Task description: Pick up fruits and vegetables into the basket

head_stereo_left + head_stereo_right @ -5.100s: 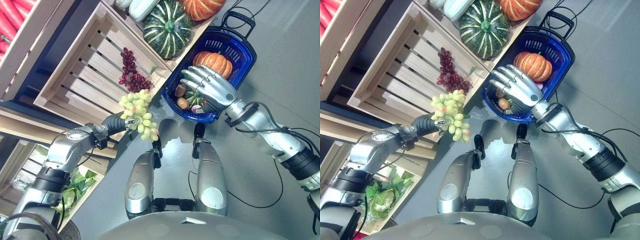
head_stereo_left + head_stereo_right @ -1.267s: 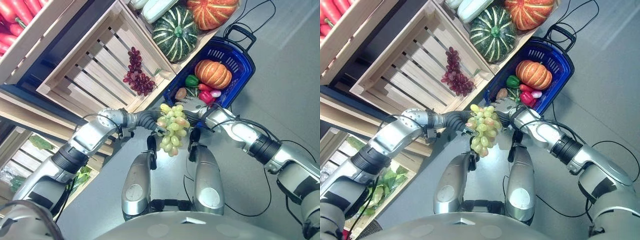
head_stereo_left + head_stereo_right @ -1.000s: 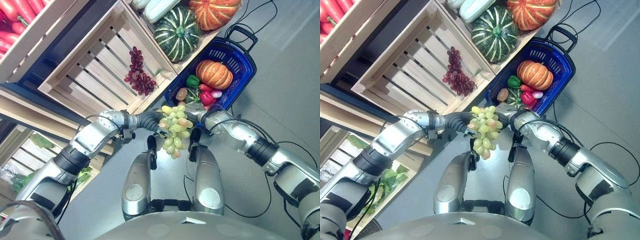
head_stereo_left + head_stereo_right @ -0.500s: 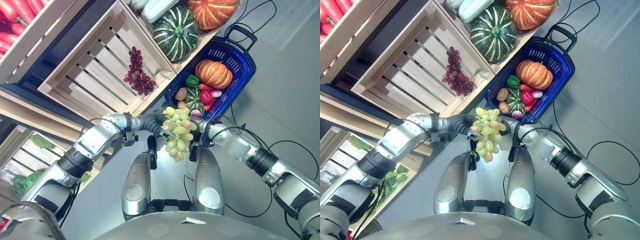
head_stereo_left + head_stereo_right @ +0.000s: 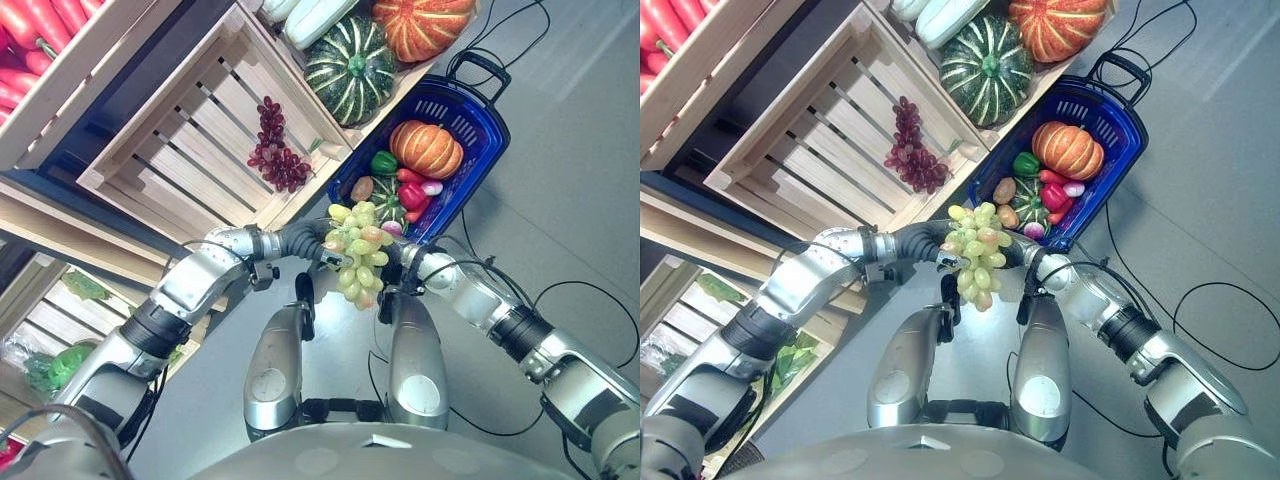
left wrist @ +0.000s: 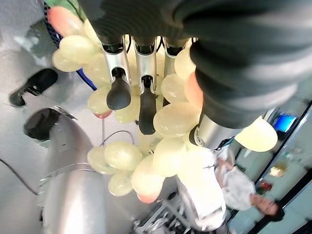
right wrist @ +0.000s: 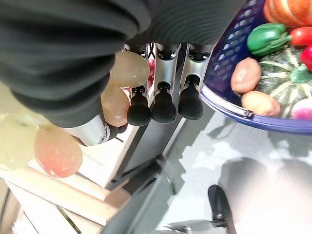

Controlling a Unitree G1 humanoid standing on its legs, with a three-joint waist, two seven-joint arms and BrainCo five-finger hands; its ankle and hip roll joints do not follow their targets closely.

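Observation:
A bunch of green grapes (image 5: pixel 358 250) hangs just in front of the blue basket's (image 5: pixel 488 108) near end. My left hand (image 5: pixel 305 240) is shut on it, its fingers (image 6: pixel 118 95) curled into the bunch (image 6: pixel 165 156). My right hand (image 5: pixel 1018 254) sits right behind the grapes. Its fingers (image 7: pixel 163 105) are nearly closed, with a few grapes (image 7: pixel 114 105) lying against its thumb side. The basket stands on the floor and holds an orange pumpkin (image 5: pixel 427 148), a green pepper (image 5: pixel 384 161), a red pepper (image 5: pixel 413 190), a small striped squash and brown round pieces.
A slatted wooden crate (image 5: pixel 170 150) to the left holds dark red grapes (image 5: pixel 280 152). Behind the basket lie a large green striped squash (image 5: pixel 350 62) and an orange pumpkin (image 5: pixel 420 25). Red peppers (image 5: pixel 30 45) fill the top left crate; greens (image 5: pixel 55 362) lie low left.
My left hand has carried the green grapes rightwards from the crate's edge to the basket's near end. My right hand has left the basket and come down behind the bunch.

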